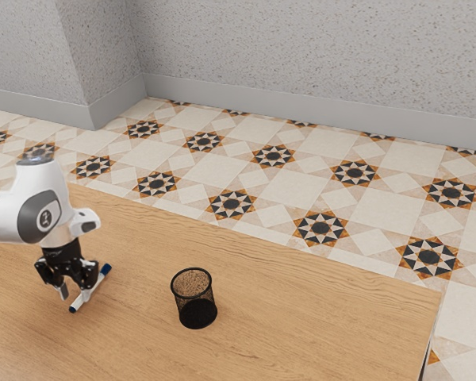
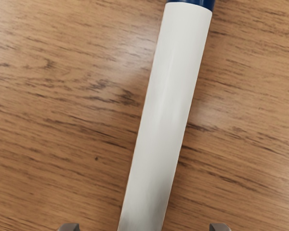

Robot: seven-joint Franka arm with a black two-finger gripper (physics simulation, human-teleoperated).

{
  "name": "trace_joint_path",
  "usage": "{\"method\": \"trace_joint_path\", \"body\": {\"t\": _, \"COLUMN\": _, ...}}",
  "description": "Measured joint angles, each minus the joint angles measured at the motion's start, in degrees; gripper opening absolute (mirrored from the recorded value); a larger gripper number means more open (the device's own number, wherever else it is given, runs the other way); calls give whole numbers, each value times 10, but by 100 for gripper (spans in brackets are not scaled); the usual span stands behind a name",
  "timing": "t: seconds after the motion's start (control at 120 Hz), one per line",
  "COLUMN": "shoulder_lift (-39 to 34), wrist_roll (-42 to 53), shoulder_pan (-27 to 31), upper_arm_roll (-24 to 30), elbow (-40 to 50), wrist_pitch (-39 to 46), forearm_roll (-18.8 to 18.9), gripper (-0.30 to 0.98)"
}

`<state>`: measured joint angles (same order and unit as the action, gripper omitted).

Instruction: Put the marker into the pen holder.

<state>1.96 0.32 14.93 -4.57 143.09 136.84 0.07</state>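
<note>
Taking 12 o'clock as the top of the exterior view, one marker (image 1: pixel 82 298) lies on the one counter (image 1: pixel 301 337), its blue end toward 1 o'clock and its dark end toward 7. The single end effector (image 1: pixel 75 290) is down at the marker, its two fingers (image 2: pixel 220 227) spread, one to each side of the white barrel and apart from it. One black mesh pen holder (image 1: pixel 194 298) stands upright at 3 o'clock from the marker, well apart, with a stretch of wood between them. The counter's far edge passes the holder at 12 o'clock; farther off, at 3 o'clock, is a corner, with tiled floor (image 1: pixel 254 178) beyond.
</note>
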Motion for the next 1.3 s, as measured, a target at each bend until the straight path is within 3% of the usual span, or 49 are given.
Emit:
{"method": "trace_joint_path", "body": {"t": 0.233, "shoulder_lift": 11, "wrist_roll": 3, "shoulder_pan": -11, "upper_arm_roll": 2, "elbow": 1, "wrist_pitch": 10, "forearm_roll": 1, "gripper": 13}}
{"method": "trace_joint_path", "body": {"t": 0.825, "shoulder_lift": 14, "wrist_roll": 3, "shoulder_pan": -9, "upper_arm_roll": 1, "elbow": 6, "wrist_pitch": 7, "forearm_roll": 5, "gripper": -2}}
{"method": "trace_joint_path", "body": {"t": 1.133, "shoulder_lift": -42, "wrist_roll": -7, "shoulder_pan": -11, "upper_arm_roll": 7, "elbow": -45, "wrist_pitch": -87, "forearm_roll": 14, "gripper": -7}}
{"method": "trace_joint_path", "body": {"t": 1.3, "shoulder_lift": -130, "wrist_roll": -22, "shoulder_pan": -126, "upper_arm_roll": 24, "elbow": -50, "wrist_pitch": -158, "forearm_roll": 63, "gripper": -8}}
